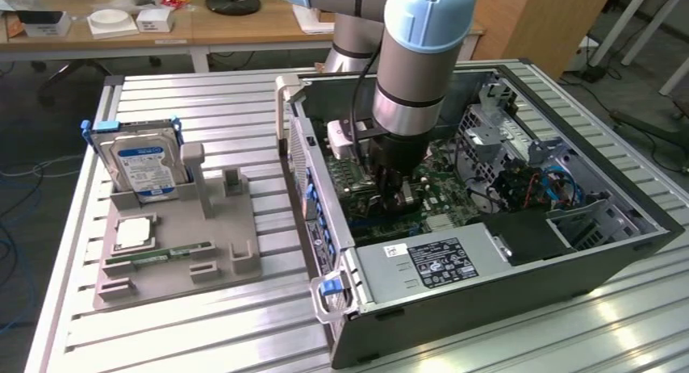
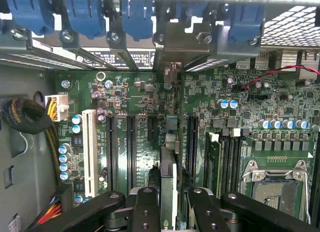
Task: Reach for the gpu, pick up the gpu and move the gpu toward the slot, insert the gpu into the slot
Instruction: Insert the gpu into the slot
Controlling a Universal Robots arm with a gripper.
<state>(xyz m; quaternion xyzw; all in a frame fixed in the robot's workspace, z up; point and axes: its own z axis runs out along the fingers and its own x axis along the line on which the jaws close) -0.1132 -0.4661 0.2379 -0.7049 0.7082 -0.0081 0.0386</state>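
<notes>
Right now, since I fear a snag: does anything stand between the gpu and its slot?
Nothing visible does. The gripper holds the gpu edge-on just above the motherboard, in line with the slot, whose blue end shows beyond the card. The red wire lies well aside.

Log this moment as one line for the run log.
claw: shut on gpu | gpu: edge-on between the fingers, over motherboard | place: inside case | seated in slot: cannot tell
</notes>
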